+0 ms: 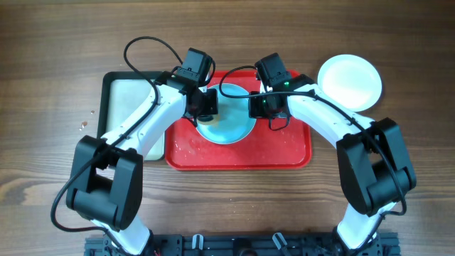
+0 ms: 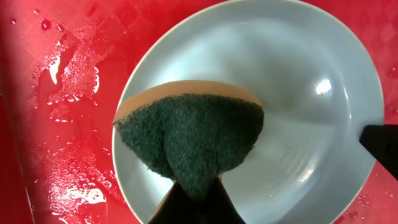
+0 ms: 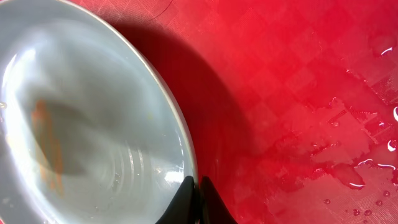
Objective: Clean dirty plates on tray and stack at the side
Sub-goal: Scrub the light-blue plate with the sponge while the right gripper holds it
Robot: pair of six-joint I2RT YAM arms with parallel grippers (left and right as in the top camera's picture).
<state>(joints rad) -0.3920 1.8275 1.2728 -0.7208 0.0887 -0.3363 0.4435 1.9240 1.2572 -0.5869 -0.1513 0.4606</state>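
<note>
A pale blue plate [image 1: 229, 126] lies on the red tray [image 1: 284, 151]. My left gripper [image 1: 206, 107] is shut on a green and tan sponge [image 2: 193, 134], which hangs over the left half of the plate [image 2: 311, 124]. In the left wrist view the gripper [image 2: 196, 194] pinches the sponge's lower tip. My right gripper [image 1: 257, 105] is shut on the rim of the plate [image 3: 81, 124], and its jaws [image 3: 196, 188] clamp that rim at the right edge. An orange streak shows on the plate's inside in the right wrist view. A white plate [image 1: 348, 82] rests on the table, off the tray's upper right.
A black-rimmed tray [image 1: 128, 99] with a pale inside stands left of the red tray, under my left arm. Water drops and puddles lie on the red tray [image 2: 62, 124] beside the plate and on its right part [image 3: 354, 168].
</note>
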